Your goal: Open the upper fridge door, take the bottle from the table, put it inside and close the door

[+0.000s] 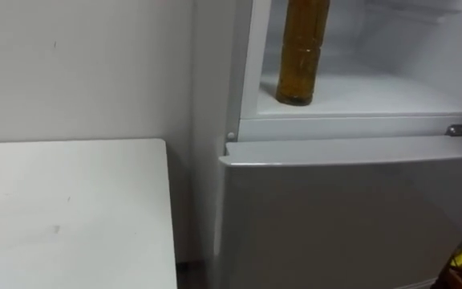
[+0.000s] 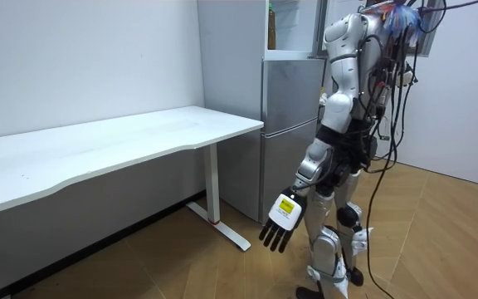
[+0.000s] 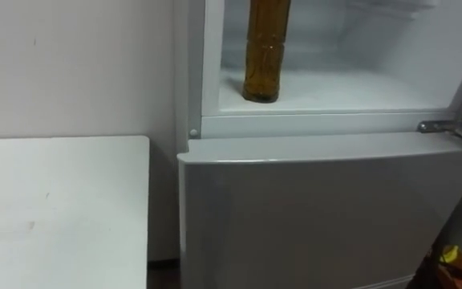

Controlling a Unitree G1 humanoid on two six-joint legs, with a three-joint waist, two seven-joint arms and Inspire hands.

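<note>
The amber-brown ribbed plastic bottle (image 1: 301, 56) stands upright inside the open upper compartment of the silver-grey three-door fridge (image 1: 351, 217). It sits on the white compartment floor near the front left corner, just behind the front edge. It is see-through with dark liquid inside, and its top is cut off by the picture's upper edge. In the room view the robot stands facing the fridge. Its left hand (image 2: 282, 223) hangs low by its thigh, well below and apart from the bottle, fingers straight and relaxed, holding nothing. The fridge's two lower doors are closed. A white rectangular table (image 1: 70, 217) stands just left of the fridge.
</note>
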